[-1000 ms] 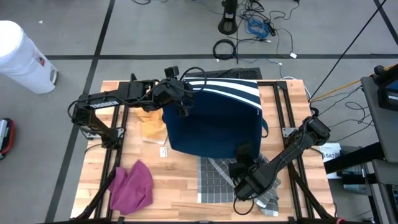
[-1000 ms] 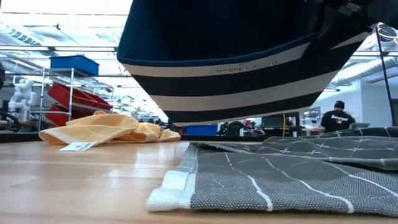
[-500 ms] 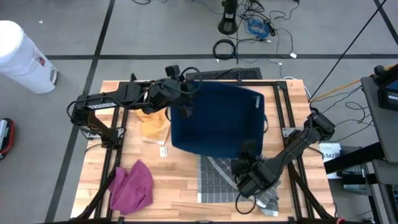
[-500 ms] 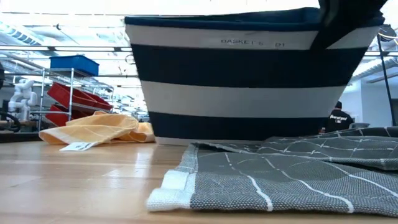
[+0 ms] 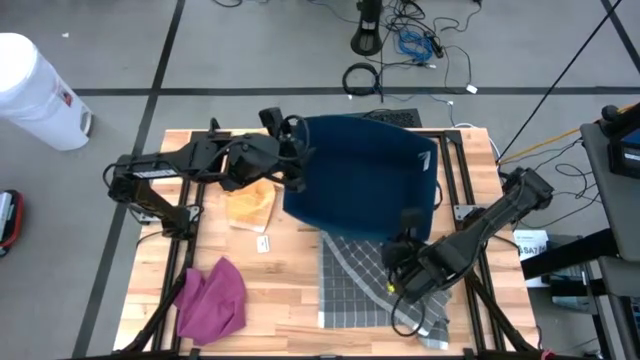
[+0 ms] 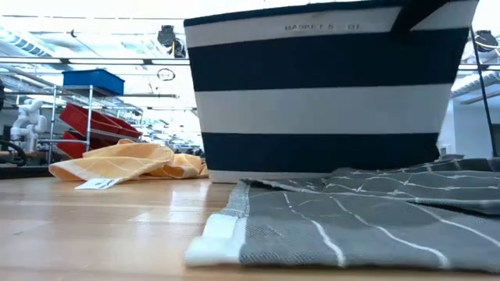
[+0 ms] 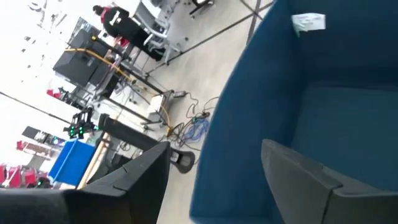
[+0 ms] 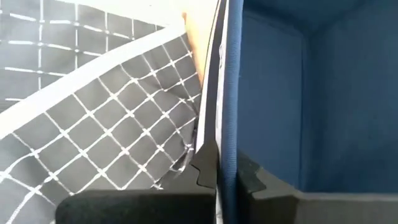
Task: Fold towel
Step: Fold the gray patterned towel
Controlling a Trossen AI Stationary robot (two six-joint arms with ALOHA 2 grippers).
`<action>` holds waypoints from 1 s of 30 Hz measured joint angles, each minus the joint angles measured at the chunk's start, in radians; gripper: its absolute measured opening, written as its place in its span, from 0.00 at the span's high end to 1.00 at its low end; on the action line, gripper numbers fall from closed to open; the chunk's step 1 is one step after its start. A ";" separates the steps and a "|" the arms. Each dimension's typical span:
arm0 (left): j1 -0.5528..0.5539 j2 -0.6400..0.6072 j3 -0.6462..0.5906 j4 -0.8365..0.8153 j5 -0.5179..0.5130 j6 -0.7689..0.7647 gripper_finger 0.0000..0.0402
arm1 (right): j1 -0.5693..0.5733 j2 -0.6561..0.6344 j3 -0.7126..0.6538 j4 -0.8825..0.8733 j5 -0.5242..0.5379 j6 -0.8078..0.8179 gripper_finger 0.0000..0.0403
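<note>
Grey checked towel (image 5: 352, 285) lies flat beside the right gripper (image 5: 403, 243), clenched on the basket (image 5: 365, 185); left gripper (image 5: 296, 165) released, farther.

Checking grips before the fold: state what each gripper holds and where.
Right gripper is shut on the basket's near rim. Left gripper is open astride the basket's side wall, holding nothing.

Basket (image 6: 320, 94) showing navy with white bands, plain blue inside. Towel (image 5: 350, 280) showing grey with a white grid. Cloth (image 5: 250, 205) beside left gripper (image 5: 296, 165) showing orange; rag (image 5: 212, 298) showing magenta.
</note>
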State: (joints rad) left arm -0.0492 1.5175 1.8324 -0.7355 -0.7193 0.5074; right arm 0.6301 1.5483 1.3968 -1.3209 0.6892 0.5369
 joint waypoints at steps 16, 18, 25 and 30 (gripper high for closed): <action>-0.096 -0.001 0.000 -0.035 -0.035 -0.004 0.36 | -0.161 -0.133 0.000 0.017 -0.089 -0.205 0.92; -0.102 -0.001 0.000 -0.043 -0.044 -0.005 0.36 | -0.180 -0.133 0.000 0.014 -0.078 -0.229 0.86; -0.117 -0.001 -0.001 -0.089 -0.049 -0.032 0.36 | -0.206 -0.133 0.000 -0.039 -0.017 -0.236 0.62; -0.113 -0.001 -0.001 -0.116 -0.051 -0.050 0.36 | -0.210 -0.133 0.000 -0.065 0.038 -0.224 0.54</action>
State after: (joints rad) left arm -0.1622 1.5166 1.8317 -0.8517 -0.7708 0.4572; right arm 0.4200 1.4155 1.3968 -1.3857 0.7270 0.3127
